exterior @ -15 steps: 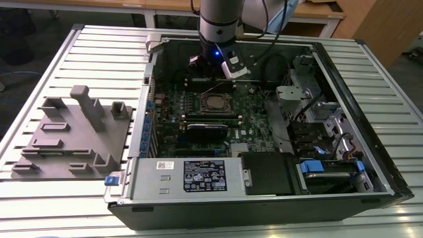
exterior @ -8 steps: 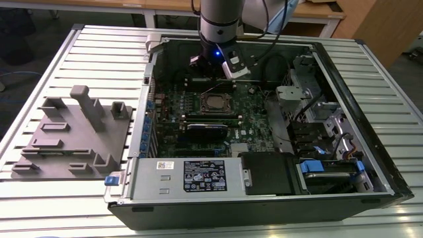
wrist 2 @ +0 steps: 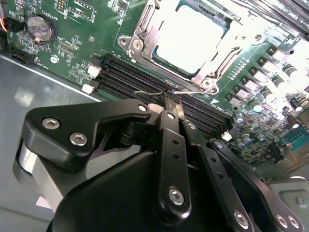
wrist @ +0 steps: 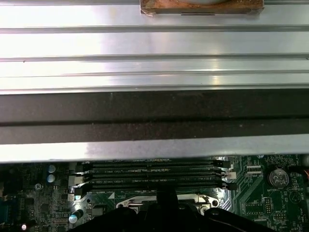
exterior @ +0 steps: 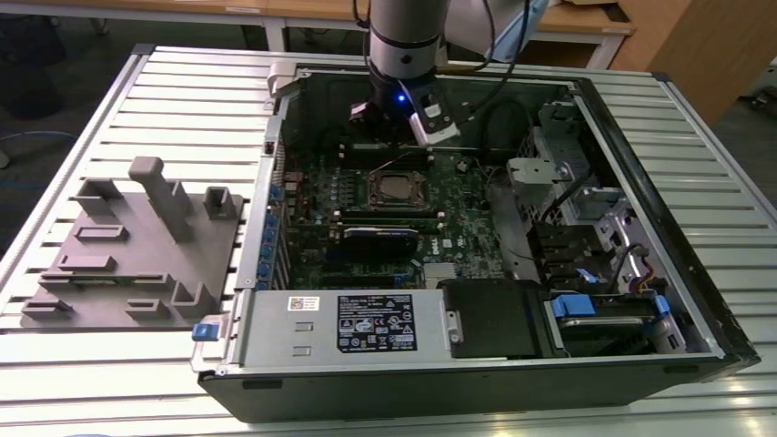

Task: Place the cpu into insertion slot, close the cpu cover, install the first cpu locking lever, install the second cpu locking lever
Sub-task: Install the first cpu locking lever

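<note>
The cpu (wrist 2: 190, 36), its silvery top showing, lies in the insertion slot (exterior: 395, 189) on the green motherboard. The cpu cover (wrist 2: 140, 36) is folded down flat around it, framing the chip. A thin wire cpu locking lever (wrist 2: 145, 92) stands partly raised, slanting away from the socket's edge over the memory slots. My gripper (wrist 2: 170, 102) is shut, with its tips right at that lever's hooked end. In the exterior view the gripper (exterior: 391, 135) hangs over the far edge of the socket inside the case. Whether the lever is pinched between the fingers cannot be told.
Long black memory slots (wrist 2: 130, 77) lie between the gripper and the socket. A coin battery (wrist 2: 39, 28) sits nearby. The case wall (wrist: 154, 121) stands close behind. A black card (exterior: 380, 238), a power supply (exterior: 352, 323) and a drive cage (exterior: 583, 209) surround the board. A grey fixture (exterior: 134, 246) stands at the exterior view's left.
</note>
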Controlling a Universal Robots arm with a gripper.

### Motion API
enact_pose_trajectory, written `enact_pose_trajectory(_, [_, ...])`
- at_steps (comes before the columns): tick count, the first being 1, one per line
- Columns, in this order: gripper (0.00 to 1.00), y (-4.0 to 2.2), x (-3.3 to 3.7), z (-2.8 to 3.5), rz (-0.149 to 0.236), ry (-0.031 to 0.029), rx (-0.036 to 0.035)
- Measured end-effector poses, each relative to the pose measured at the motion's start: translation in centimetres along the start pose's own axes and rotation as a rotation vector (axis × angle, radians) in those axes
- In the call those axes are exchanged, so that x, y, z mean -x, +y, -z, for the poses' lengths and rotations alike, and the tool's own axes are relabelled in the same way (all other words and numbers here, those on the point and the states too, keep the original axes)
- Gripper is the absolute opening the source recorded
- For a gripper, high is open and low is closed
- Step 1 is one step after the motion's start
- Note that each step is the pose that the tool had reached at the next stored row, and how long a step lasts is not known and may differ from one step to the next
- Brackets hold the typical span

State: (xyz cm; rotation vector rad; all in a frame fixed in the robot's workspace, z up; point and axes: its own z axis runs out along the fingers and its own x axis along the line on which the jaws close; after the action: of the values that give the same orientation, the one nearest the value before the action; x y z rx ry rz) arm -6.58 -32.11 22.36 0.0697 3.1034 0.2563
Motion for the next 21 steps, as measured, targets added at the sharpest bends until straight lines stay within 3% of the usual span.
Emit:
enact_pose_trajectory(10, [0.10, -0.13, 0.00, -0.75, 0.001, -0.0034, 0.0011])
enact_pose_trajectory(16, [0.10, -0.15, 0.37, -0.96, 0.000, -0.0034, 0.0009])
enact_pose_trajectory(18, [0.10, -0.15, 0.37, -0.99, -0.011, -0.0053, 0.0003])
enact_pose_trajectory(21, [0.10, -0.17, 0.37, -1.07, -0.057, -0.0130, -0.0010])
